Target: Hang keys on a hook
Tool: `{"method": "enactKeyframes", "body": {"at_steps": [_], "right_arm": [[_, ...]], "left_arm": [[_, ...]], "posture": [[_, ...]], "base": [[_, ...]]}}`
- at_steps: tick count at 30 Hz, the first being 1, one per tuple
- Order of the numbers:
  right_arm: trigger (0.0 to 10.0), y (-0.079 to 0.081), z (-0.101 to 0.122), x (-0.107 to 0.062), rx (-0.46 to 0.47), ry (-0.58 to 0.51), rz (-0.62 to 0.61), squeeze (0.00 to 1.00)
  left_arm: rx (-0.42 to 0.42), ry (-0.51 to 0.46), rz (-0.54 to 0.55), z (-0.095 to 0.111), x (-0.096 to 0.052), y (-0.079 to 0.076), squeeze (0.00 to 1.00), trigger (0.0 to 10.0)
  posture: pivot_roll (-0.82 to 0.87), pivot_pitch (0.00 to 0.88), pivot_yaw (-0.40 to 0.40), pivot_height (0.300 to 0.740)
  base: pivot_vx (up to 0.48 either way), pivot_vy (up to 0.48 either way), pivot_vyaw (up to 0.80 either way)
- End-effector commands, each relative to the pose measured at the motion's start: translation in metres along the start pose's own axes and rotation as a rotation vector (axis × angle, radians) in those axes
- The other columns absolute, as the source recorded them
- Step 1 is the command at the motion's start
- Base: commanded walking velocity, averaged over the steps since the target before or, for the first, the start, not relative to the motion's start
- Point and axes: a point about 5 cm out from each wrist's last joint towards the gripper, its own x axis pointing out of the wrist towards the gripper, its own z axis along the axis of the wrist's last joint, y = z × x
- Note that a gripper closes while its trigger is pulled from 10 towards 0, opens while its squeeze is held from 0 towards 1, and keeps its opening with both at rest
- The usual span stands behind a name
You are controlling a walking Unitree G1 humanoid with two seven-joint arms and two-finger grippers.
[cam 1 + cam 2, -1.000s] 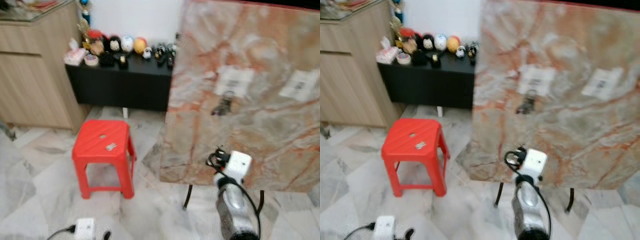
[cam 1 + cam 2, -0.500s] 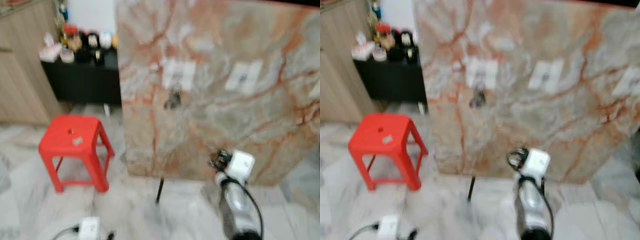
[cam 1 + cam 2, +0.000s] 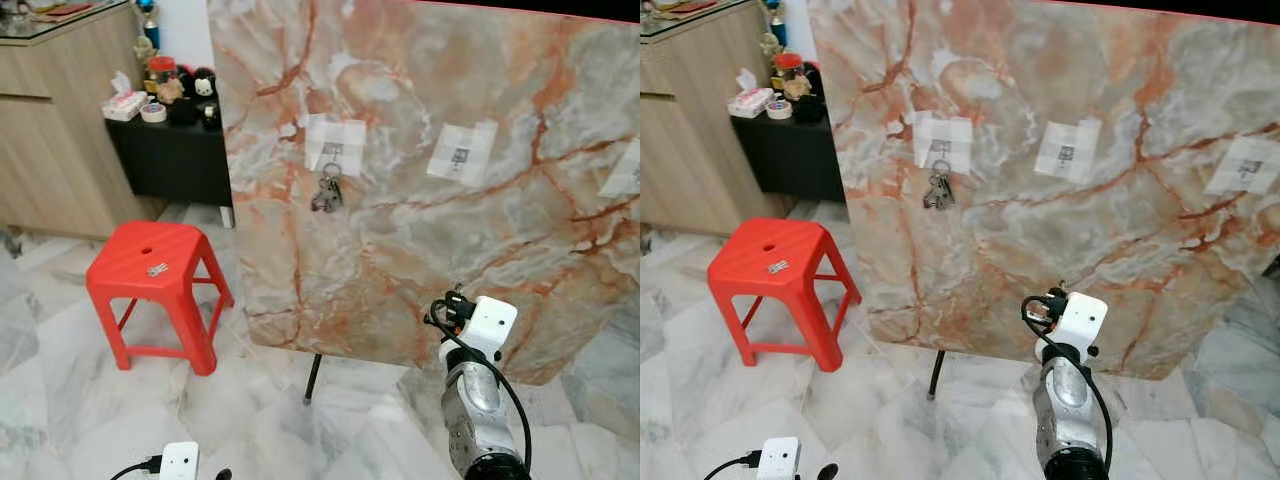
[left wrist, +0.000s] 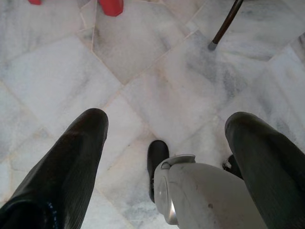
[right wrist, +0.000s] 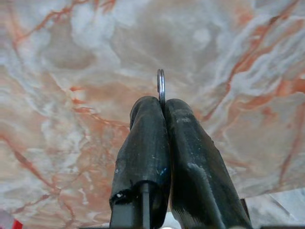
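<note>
I'm looking at a big marble-patterned panel (image 3: pixel 440 190) standing on thin dark legs on the marble floor (image 3: pixel 60 390), with orange veins running across it. Three white paper tags are stuck to its face; the leftmost one (image 3: pixel 335 146) has a bunch of keys (image 3: pixel 327 190) hanging just under it, ring at the top and the keys dangling against the panel. I cannot make out the hook itself behind the ring.

My right arm is reaching forward, low in front of the panel's lower edge, and I'm seeing its white wrist block and black cabling. In the right wrist view, the right gripper (image 5: pixel 162 102) is pointing at the marble face, its two black fingers (image 5: pixel 143 143) pressed tightly together and pinching a thin metal key ring (image 5: pixel 161 86) that is poking up edge-on between the tips. What hangs from that ring is hidden behind the fingers.

The left gripper (image 4: pixel 167 138) is hanging down by my side, aimed at the floor, fingers spread wide with nothing between them; in that wrist view I'm also seeing one of the panel's legs (image 4: pixel 224 26).

Off to the left, a red plastic stool (image 3: pixel 155 285) is standing close beside the panel, with a small grey item (image 3: pixel 157 269) lying on its seat. Behind it, a low black cabinet (image 3: pixel 170 155) is carrying a cluster of small ornaments, beside a wooden cupboard (image 3: pixel 55 130).
</note>
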Motion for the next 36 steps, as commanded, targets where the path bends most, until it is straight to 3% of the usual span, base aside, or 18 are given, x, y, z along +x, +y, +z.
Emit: {"method": "enactKeyframes", "body": {"at_steps": [1, 11, 20, 36], "right_arm": [[10.0, 0.0018, 0.0005, 0.0008, -0.005, -0.004, 0.009, 0.00], [10.0, 0.0025, 0.0013, 0.0013, -0.004, -0.006, 0.008, 0.00], [10.0, 0.0014, 0.0002, 0.0010, -0.002, -0.001, 0.001, 0.00], [10.0, 0.0007, 0.0016, 0.0022, -0.004, -0.004, -0.003, 0.00]], "left_arm": [[0.006, 0.026, 0.001, -0.0043, -0.0010, 0.0015, 0.00, 10.0], [-0.021, 0.022, 0.014, -0.0017, 0.0002, 0.0024, 0.00, 10.0], [-0.016, 0.031, 0.017, -0.0016, 0.0005, 0.0033, 0.00, 10.0], [-0.019, 0.033, 0.016, -0.0048, -0.0010, 0.0034, 0.00, 10.0]], "posture": [[0.07, 0.000, -0.098, 0.740], [0.07, 0.000, -0.095, 0.740], [0.06, 0.000, -0.095, 0.740], [0.07, 0.000, -0.099, 0.740]], "base": [[0.000, 0.000, 0.00], [0.000, 0.000, 0.00], [0.000, 0.352, 0.00], [0.000, 0.000, 0.00]]}}
